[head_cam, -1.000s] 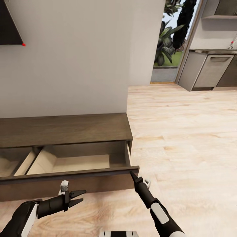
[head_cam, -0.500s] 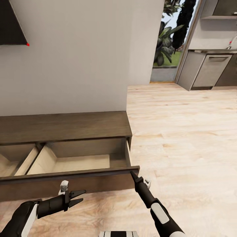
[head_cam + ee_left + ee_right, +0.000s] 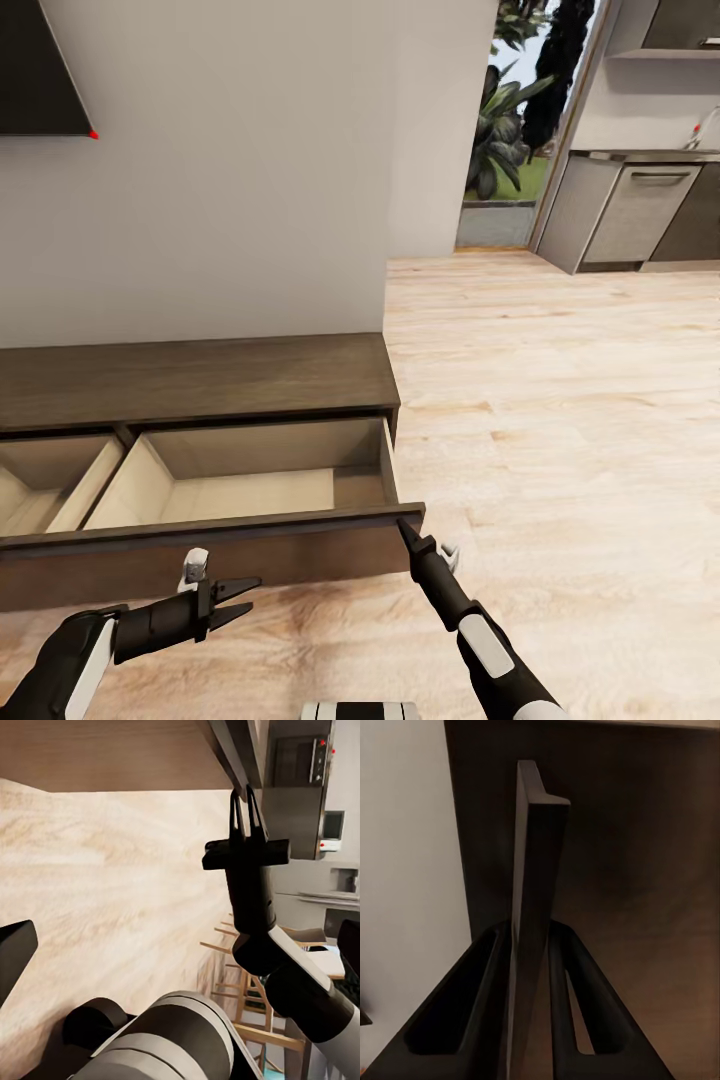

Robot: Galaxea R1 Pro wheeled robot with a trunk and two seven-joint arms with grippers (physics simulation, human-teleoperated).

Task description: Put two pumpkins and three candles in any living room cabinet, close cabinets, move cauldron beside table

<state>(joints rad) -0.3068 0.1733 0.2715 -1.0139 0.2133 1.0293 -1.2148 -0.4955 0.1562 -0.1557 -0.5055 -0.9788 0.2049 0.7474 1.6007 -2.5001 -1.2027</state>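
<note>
I have the cabinet in front of me against the white wall, with its right-end drawer pulled out and showing a bare pale beige lining; a second open drawer sits beside it toward the cabinet's left. My right gripper is at the right corner of the drawer's dark front panel, and in the right wrist view its fingers are pinching the thin edge of that panel, one on each side and pressed close against it. In the left wrist view I see that gripper with its two slim tips up against the underside edge of the panel. My left gripper hangs low over the wood floor in front of the drawer, apart from the panel, fingers spread with nothing between them. A doorway opens beyond the wall's right end.
</note>
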